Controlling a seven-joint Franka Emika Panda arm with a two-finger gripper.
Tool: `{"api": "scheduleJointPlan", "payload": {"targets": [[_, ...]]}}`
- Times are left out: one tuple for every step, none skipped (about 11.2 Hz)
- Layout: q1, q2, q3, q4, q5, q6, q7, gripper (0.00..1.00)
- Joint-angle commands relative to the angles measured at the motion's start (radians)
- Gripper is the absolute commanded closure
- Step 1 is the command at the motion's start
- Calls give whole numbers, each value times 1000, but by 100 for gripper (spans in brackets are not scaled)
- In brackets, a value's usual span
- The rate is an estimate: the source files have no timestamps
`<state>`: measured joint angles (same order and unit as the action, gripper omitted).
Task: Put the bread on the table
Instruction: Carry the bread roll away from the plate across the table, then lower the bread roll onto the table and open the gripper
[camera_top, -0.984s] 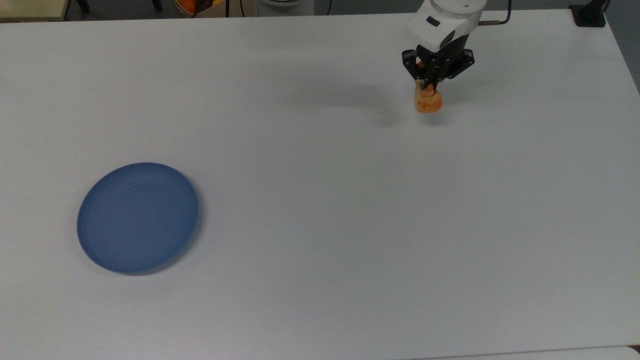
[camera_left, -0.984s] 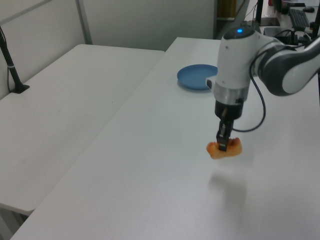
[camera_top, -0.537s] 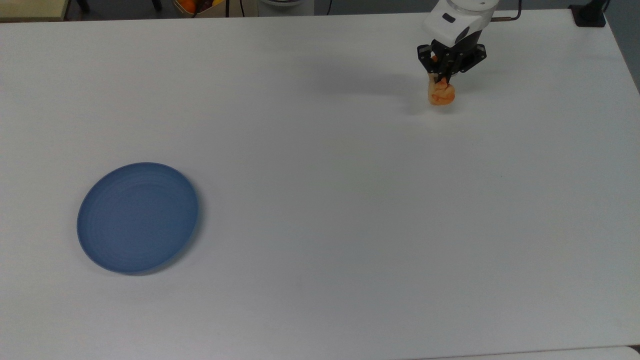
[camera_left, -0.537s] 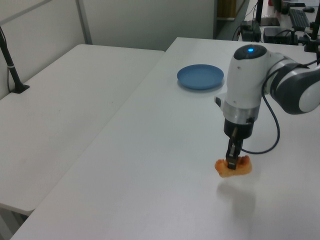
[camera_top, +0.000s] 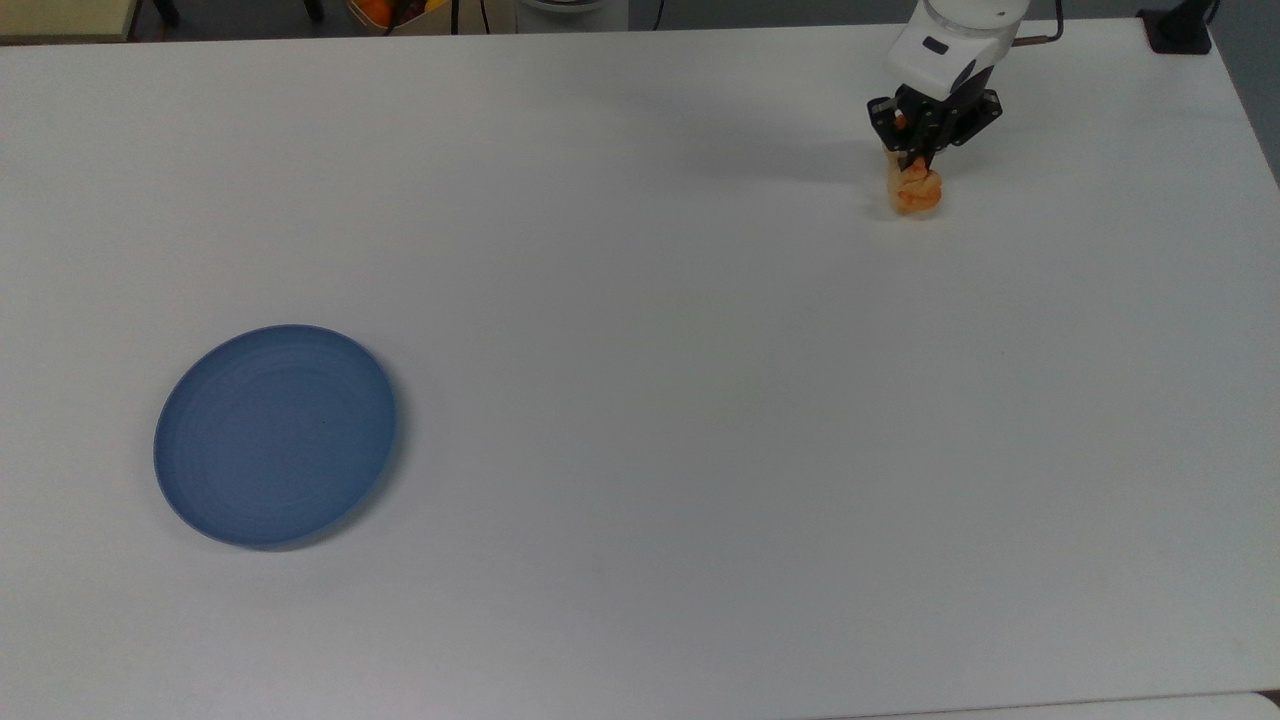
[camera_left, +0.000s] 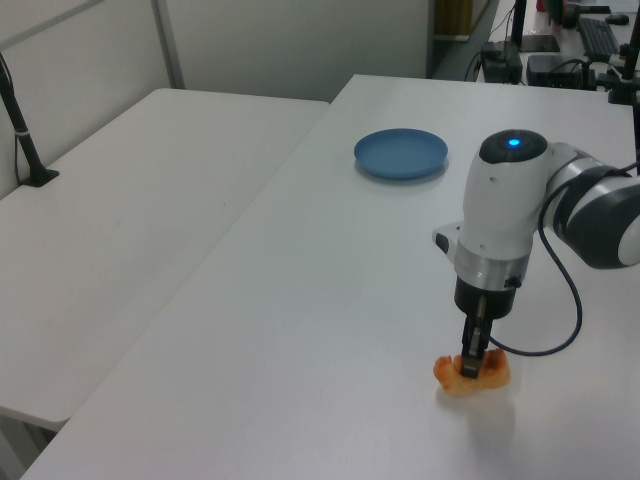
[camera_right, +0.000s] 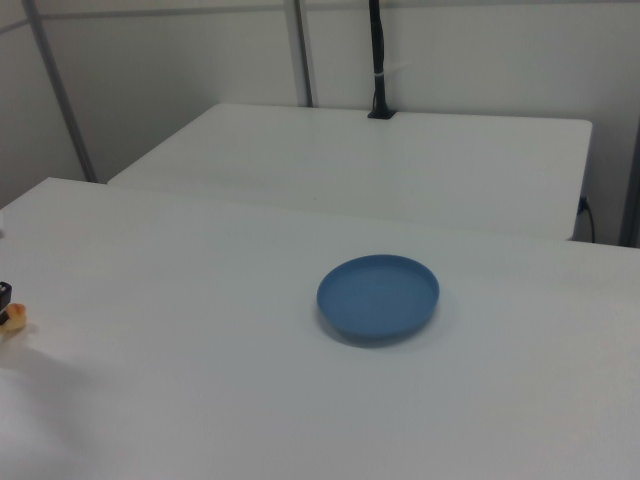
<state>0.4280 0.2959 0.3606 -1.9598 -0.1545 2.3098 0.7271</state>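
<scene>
Bread, a small oblong golden-orange roll (camera_top: 916, 192) w/ ridged top and paler sides, is pinched directly beneath the black two-finger gripper (camera_top: 920, 160), whose fingers are closed narrowly on its middle. It is seen low at the plain white tabletop (camera_top: 640, 400), near the top view's upper right, well apart from the round blue plate (camera_top: 275, 435).

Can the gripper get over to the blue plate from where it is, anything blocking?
Probably yes for the path: the table between the gripper and the blue plate is bare. But it is shut on the bread, and the far-side plate may strain reach.
</scene>
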Motion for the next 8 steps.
{"api": "scheduleJointPlan", "payload": {"targets": [[32, 3, -5, -10, -23, 45, 61, 82], [38, 3, -5, -10, -23, 39, 72, 75], [40, 3, -3, -10, -23, 34, 81, 59], [40, 3, 0, -11, -23, 33, 87, 43], [40, 3, 0, -10, -23, 17, 89, 30], [41, 2, 1, -8, -23, -6, 89, 15], [41, -1, 3, -7, -23, -15, 89, 1], [40, -3, 14, -4, -23, -35, 89, 0]]}}
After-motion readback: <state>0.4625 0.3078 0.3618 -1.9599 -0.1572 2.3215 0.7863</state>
